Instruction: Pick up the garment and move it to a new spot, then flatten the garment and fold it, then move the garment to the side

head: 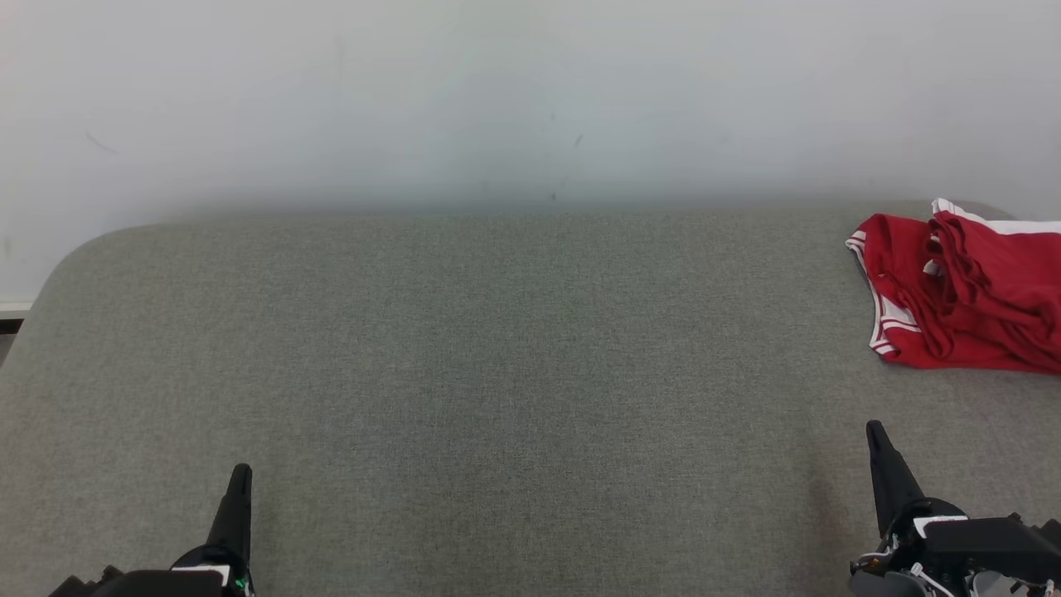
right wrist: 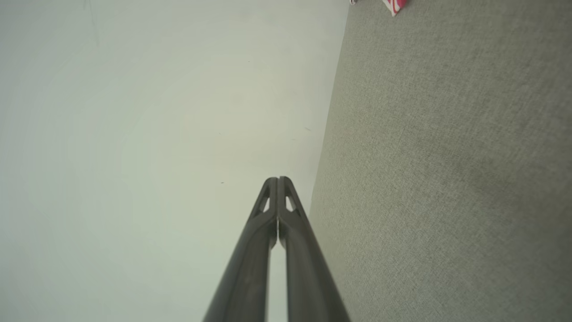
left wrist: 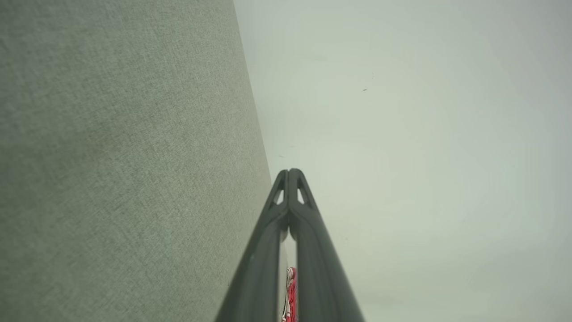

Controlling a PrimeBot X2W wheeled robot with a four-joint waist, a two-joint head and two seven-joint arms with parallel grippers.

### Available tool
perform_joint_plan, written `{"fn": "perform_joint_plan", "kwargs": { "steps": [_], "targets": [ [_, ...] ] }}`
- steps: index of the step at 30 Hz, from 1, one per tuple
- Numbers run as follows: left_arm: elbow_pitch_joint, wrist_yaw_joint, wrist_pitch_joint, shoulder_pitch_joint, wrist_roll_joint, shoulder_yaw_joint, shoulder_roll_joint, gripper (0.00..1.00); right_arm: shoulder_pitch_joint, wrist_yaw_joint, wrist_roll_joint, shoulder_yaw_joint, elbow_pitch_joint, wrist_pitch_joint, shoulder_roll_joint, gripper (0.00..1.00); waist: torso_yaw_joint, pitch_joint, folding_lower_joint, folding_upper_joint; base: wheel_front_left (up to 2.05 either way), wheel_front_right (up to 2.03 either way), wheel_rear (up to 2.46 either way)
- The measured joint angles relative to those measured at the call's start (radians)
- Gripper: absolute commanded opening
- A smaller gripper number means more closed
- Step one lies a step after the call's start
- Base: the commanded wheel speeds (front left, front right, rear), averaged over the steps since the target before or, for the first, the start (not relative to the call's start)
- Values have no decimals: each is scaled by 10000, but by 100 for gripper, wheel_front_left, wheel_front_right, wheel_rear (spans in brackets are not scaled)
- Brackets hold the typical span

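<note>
**Both grippers closed and empty, red garment crumpled at the right edge**

In the head view, the left gripper [head: 240, 474] rises from the lower left of the frame as a single dark, tapering spike, its two long fingers pressed flat together with nothing between them. The left wrist view shows the same: the left gripper [left wrist: 289, 172] has smooth matte-grey fingers meeting at rounded tips, each with a small triangular cut-out.

Across the middle of the head view spreads the bench [head: 497, 373], covered in a grey-green woven cloth with a fine, even grain and a rounded far-left corner. Behind it stands a plain, pale wall [head: 497, 99] with a few faint scuffs.

At the lower right, the right gripper [head: 875, 433] is a closed dark point too, holding nothing; in the right wrist view its tips [right wrist: 278, 180] touch.

The garment [head: 970, 290] lies at the upper right, well apart from both grippers: soft red fabric, bunched into ridged folds, edged with white stripes and cut off by the frame's right edge.
</note>
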Motion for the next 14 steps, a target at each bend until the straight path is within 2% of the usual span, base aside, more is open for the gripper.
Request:
{"fn": "perform_joint_plan", "kwargs": {
  "steps": [14],
  "targets": [
    [46,-44,253,-151,-938,52,-4,0,-153,0,869,-96,82,176,50,0,15,41,0,0,0,0,0]
  ]
}}
